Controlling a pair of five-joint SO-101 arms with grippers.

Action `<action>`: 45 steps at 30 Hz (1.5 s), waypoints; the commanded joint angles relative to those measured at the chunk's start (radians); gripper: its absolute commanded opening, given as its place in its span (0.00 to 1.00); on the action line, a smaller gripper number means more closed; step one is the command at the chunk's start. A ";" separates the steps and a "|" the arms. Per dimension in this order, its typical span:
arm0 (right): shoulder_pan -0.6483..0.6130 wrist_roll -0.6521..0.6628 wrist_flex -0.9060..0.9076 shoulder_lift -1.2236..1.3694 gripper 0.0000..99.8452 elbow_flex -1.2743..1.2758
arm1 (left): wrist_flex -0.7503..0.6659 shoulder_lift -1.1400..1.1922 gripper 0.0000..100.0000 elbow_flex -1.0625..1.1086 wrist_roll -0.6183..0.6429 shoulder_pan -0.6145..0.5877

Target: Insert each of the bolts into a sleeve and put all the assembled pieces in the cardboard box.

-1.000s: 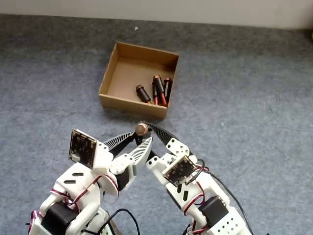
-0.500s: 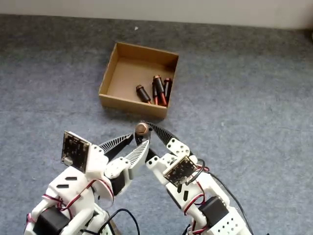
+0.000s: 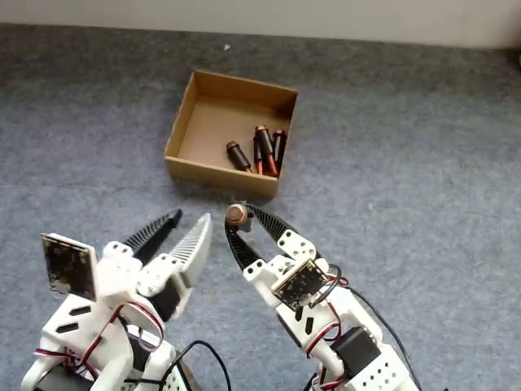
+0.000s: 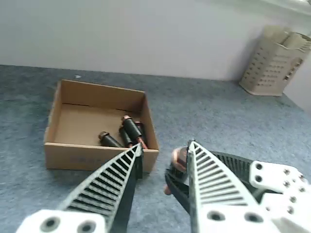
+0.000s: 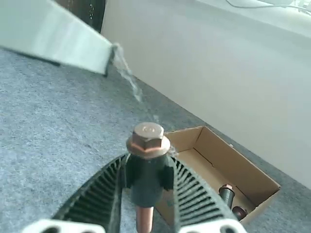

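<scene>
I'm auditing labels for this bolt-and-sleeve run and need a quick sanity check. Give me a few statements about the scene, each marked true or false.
1. The right pincer holds a bolt already seated in a sleeve. True.
2. The left pincer is shut on that bolt. False: it is open and apart from the bolt.
3. The cardboard box is empty. False: assembled pieces lie in it.
4. The held bolt stands head up. True.
5. The held bolt hangs over the inside of the box. False: it is over the grey carpet, just outside the box's near wall.
</scene>
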 commanded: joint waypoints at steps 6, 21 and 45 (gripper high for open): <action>0.019 0.005 -0.030 -0.031 0.01 0.102 | -0.006 -0.004 0.16 0.156 0.003 -0.265; 0.044 -0.104 -0.030 -0.028 0.01 0.096 | -0.006 -0.004 0.01 0.503 -0.002 -0.311; 0.240 -0.133 -0.302 -0.021 0.01 0.044 | -0.003 0.001 0.01 0.680 -0.281 -0.312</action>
